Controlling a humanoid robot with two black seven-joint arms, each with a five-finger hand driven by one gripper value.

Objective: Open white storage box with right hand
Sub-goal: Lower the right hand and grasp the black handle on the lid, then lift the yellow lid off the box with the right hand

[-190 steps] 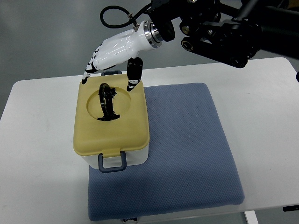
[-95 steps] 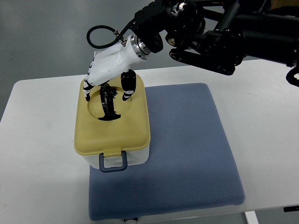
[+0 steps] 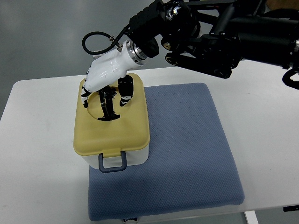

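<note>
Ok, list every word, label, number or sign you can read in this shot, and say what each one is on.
None can be read.
Yellow lid of the white storage box: plain, no print.
Right hand over the lid's black handle: black marks on the fingers, no letters.
Blue mat: a small tag at its near edge, too small and cut off to read.

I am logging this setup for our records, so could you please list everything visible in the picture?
Storage box: one, white body, on the mat's left near part.
Lid: one, yellow, closed on the box.
Lid handle: one, black, in the lid's round recess.
Front latch: one, blue-grey, at the box's near edge.
Mat: one, blue, on the table.
Table: one, white.
Right hand: one, white, fingers spread around the lid handle.
</note>
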